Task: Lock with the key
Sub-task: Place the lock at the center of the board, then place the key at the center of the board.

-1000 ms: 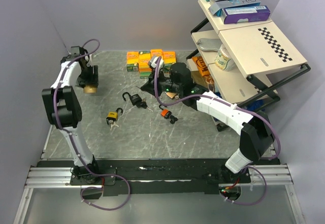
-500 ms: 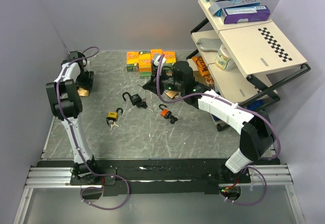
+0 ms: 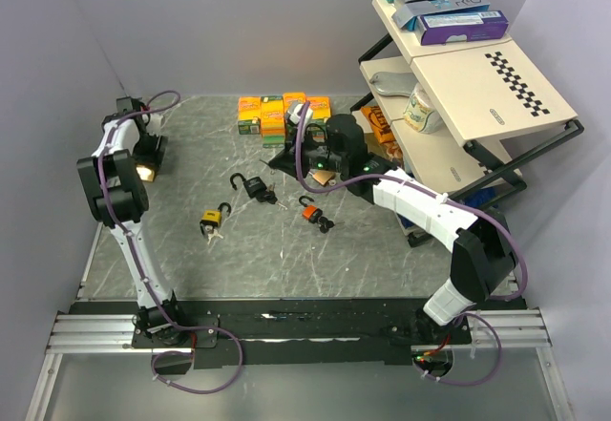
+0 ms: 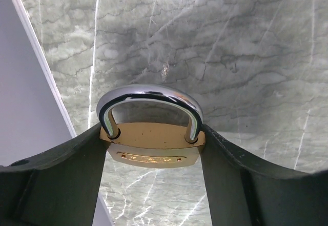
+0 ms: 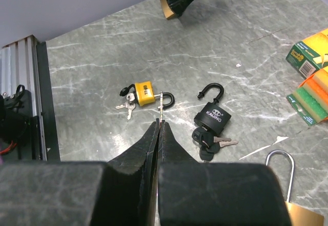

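Brass padlock (image 4: 151, 152) in left end effector (image 4: 152, 138) (key (image 5: 161, 105) in right end effector (image 5: 159, 121))

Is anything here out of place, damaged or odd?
Nothing looks damaged or spilled. The black padlock lies with its shackle swung open. The left gripper clamps a brass padlock far from the right gripper, which pinches a thin key.

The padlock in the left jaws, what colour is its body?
The padlock body is brass gold, the shackle shiny silver; best in the left wrist view.
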